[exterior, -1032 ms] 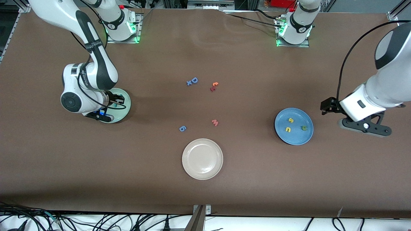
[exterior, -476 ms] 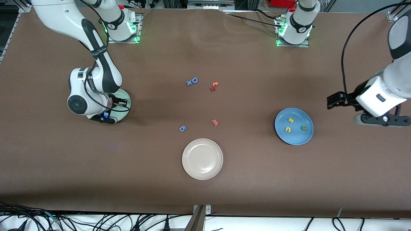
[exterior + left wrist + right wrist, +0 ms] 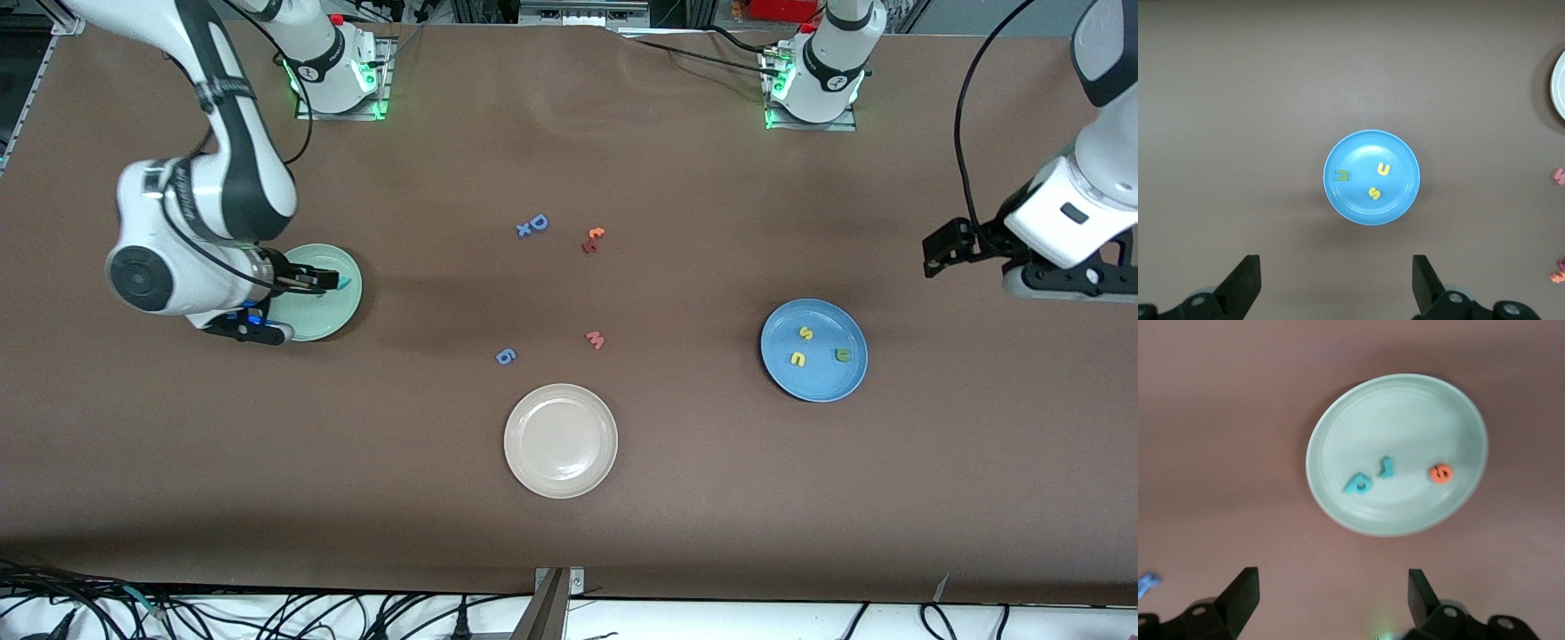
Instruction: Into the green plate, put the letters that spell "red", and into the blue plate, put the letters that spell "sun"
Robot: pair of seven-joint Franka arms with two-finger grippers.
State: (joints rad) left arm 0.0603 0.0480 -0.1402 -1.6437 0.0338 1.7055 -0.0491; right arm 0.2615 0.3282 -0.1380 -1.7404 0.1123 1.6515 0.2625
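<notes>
- Right claw (image 3: 307, 283) hangs over the green plate (image 3: 342, 307) at the middle left of the front frame, jaws spread wide and holding nothing.
- In the right wrist view its two dark fingers (image 3: 1238, 597) stand well apart at the bottom corners, with the green plate (image 3: 1338, 427) in the gap above them.
- On that plate lie all three letters of "red": the teal "d" (image 3: 1357, 483), the teal "r" (image 3: 1386, 467) just beside it, and the orange "e" (image 3: 1441, 473) a little apart.
- Left claw (image 3: 944, 249) is up at the right edge of the front frame, over bare table (image 3: 889, 498), jaws fully apart and empty.
- The left wrist view looks down on the blue plate (image 3: 1398, 150) at centre frame, between its own fingers (image 3: 1426, 283).
- The blue plate (image 3: 827, 387) sits at lower right of the front frame and carries the yellow "s" (image 3: 805, 333), the yellow "u/n" (image 3: 797, 359) and the olive-green "u/n" (image 3: 842, 355).
- Mid-frame on the table: a blue "D" (image 3: 537, 222), an orange-and-red pair (image 3: 592, 240), a pink "w" (image 3: 596, 340), a blue "6" (image 3: 505, 356).
- A cream plate (image 3: 560, 440) sits low at centre, bare.
</notes>
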